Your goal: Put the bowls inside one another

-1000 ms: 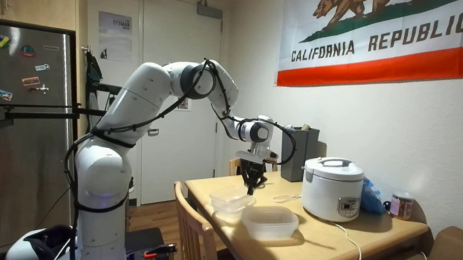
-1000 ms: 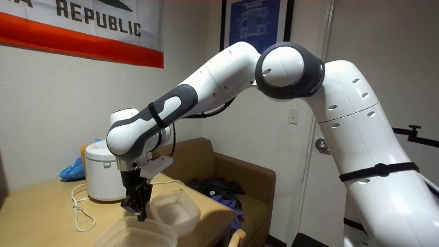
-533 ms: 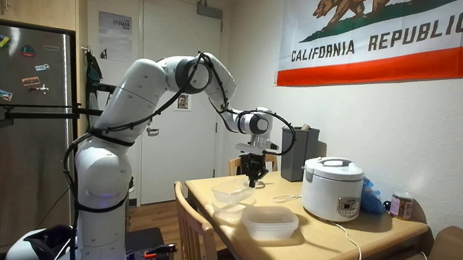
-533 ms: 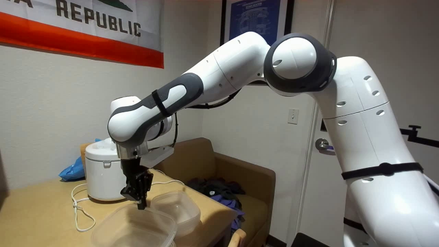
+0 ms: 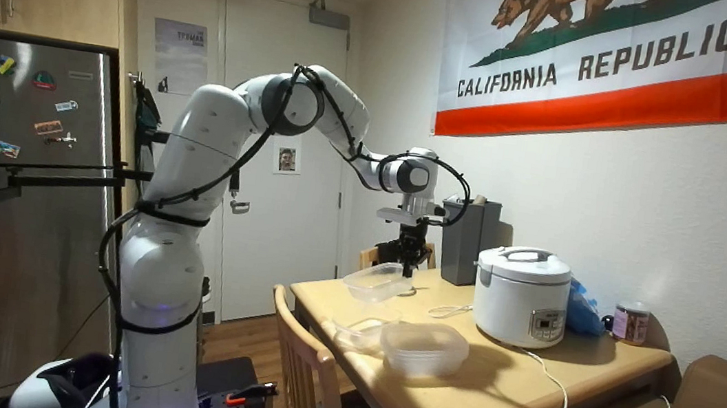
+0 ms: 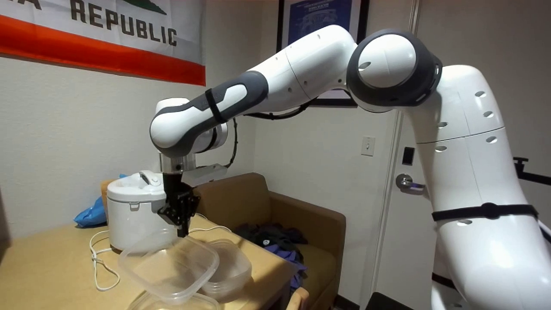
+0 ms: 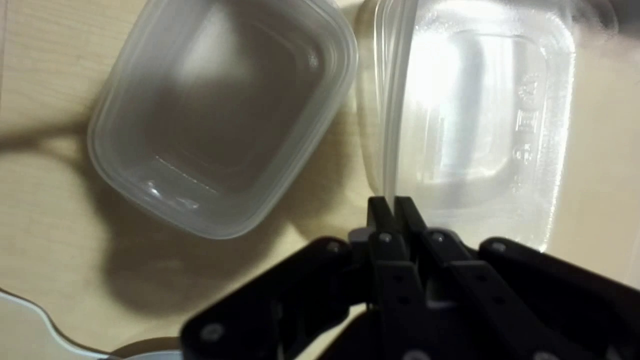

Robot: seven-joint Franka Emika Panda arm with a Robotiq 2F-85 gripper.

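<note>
My gripper point(image 5: 408, 272) is shut on the rim of a pale clear bowl point(image 5: 373, 285) and holds it above the table, tilted. In an exterior view the gripper point(image 6: 182, 232) grips this held bowl point(image 6: 165, 267) at its far edge. In the wrist view the fingertips point(image 7: 391, 202) pinch the rim, and the held bowl point(image 7: 475, 110) hangs at the right. The resting bowl point(image 5: 423, 350) stands upright on the table beside it, also in an exterior view point(image 6: 230, 269) and the wrist view point(image 7: 220, 110). The two are apart.
A pale outline point(image 5: 358, 335) lies on the table point(image 5: 505, 402) under the held bowl; I cannot tell whether it is another clear thing or cast light. A white rice cooker point(image 5: 521, 300) with a cord, a grey bin point(image 5: 462, 244), a jar point(image 5: 631, 323) and a chair point(image 5: 300, 355) stand around.
My gripper has risen with the held bowl, lifting it from the table and shifting slightly right in both exterior views. The bowl hangs more tilted. The resting bowl has not moved.
</note>
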